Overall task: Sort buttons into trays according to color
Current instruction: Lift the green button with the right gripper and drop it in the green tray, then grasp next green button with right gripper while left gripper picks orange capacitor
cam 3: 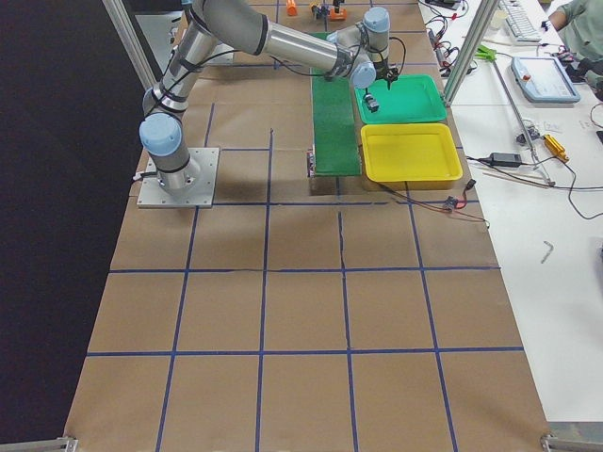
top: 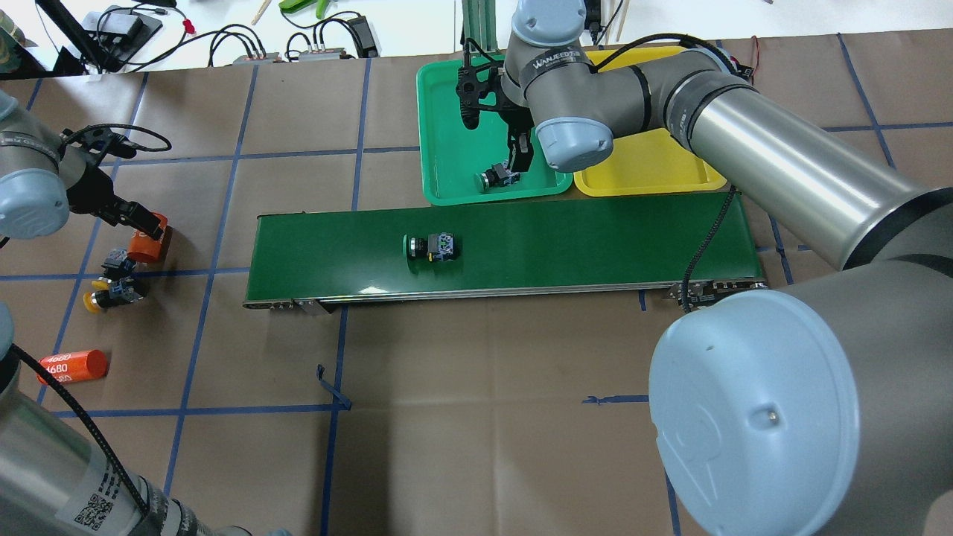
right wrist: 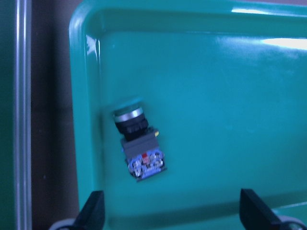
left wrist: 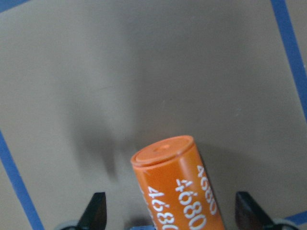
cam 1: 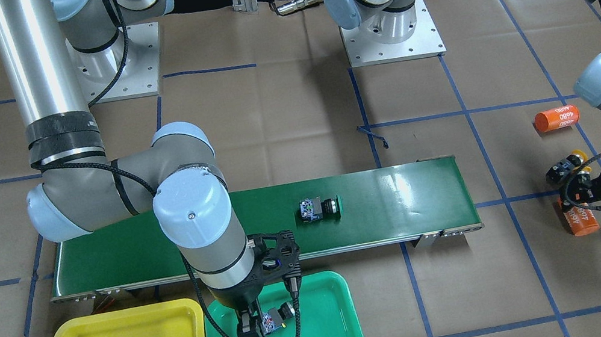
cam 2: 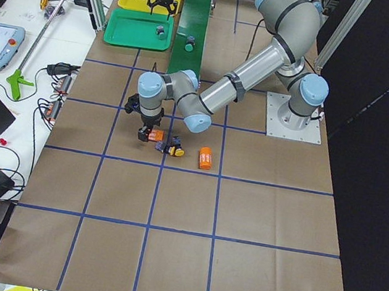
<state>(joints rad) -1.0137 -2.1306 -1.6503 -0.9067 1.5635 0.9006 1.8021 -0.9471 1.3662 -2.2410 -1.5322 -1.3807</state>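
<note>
A button (right wrist: 139,143) lies on its side in the green tray (right wrist: 230,96), near the corner beside the belt; it also shows in the front view (cam 1: 278,317). My right gripper (right wrist: 172,215) hangs open just over it, fingers apart and empty. A green-capped button (top: 430,246) lies on the belt. Two more buttons (top: 110,279), at least one of them yellow-capped, lie on the paper at the left. My left gripper (left wrist: 171,211) is open, its fingers on either side of an orange cylinder (left wrist: 180,187). The yellow tray (top: 655,164) holds nothing that I can see.
The dark-green conveyor belt (top: 566,246) runs across the middle, with both trays just beyond it. A second orange cylinder (top: 73,366) lies nearer the robot at the left. The right arm's forearm (top: 782,171) crosses over the belt's right end.
</note>
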